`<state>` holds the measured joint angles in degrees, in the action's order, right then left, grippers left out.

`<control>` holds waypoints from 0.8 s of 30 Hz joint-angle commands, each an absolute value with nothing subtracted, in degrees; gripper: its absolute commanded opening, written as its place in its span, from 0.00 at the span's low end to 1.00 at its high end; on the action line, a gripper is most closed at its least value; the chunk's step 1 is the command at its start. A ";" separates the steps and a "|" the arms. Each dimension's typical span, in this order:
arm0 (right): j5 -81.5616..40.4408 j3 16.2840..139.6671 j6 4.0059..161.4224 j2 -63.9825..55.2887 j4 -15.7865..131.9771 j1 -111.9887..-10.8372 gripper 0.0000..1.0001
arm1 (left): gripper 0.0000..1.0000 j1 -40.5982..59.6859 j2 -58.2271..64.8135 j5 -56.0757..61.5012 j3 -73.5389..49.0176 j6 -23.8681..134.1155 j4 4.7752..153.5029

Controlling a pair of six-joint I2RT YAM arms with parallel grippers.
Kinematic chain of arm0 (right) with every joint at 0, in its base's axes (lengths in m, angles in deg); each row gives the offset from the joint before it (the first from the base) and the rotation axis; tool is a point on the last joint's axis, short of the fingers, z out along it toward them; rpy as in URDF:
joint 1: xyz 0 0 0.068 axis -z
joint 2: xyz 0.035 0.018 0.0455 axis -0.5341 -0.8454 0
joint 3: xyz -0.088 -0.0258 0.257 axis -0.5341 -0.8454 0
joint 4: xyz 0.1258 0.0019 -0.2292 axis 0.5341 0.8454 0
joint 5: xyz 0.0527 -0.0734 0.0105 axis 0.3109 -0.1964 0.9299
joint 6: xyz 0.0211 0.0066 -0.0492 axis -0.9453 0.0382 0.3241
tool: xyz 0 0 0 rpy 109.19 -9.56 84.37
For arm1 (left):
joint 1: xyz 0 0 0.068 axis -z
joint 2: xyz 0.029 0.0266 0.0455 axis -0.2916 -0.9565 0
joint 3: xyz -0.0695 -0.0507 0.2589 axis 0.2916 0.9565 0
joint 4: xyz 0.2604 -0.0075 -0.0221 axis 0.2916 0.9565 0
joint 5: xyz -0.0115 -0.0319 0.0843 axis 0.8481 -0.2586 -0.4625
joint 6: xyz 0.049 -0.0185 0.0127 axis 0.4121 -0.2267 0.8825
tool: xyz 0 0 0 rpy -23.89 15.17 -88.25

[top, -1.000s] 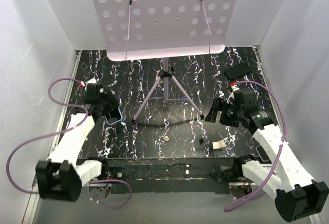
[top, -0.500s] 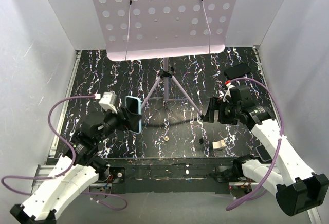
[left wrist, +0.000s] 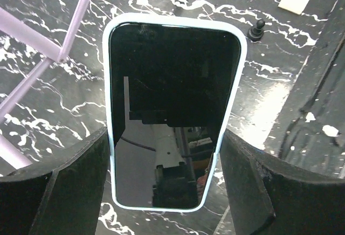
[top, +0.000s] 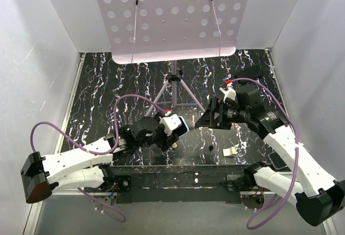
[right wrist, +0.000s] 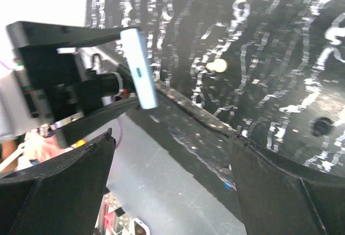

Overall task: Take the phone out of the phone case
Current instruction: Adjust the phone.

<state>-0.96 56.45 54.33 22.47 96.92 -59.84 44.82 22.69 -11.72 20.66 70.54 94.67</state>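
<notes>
Pinching the rounded blue phone case [right wrist: 139, 68] is the left hand [left wrist: 164, 138]; right hand [right wrist: 171, 138] gapes.

White walls [top: 43, 41] enclose a black marbled table [top: 108, 78] with a perforated stand [top: 172, 14].

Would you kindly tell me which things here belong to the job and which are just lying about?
Job: phone, case, left fingers holding it, right fingers open.
Lying about: stand, black slab, beige block, small knob.

Perforated white music stand [top: 172, 16] on lilac tripod [top: 173, 92] is set on black marbled counter [top: 124, 78]; cream block [top: 230, 151] and small black peg [top: 210, 147] are seen near each other.
</notes>
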 commanded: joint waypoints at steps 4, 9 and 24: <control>2.65 54.73 43.83 21.02 83.17 -66.20 0.89 | 0.00 45.01 22.89 -5.55 17.54 84.89 87.66; -1.31 54.20 42.25 16.80 79.13 -69.99 0.77 | 0.00 45.01 23.77 -1.60 17.72 85.25 88.01; -5.16 46.64 35.40 17.48 67.35 -75.26 0.01 | 0.28 45.01 22.98 -8.32 15.00 78.32 84.85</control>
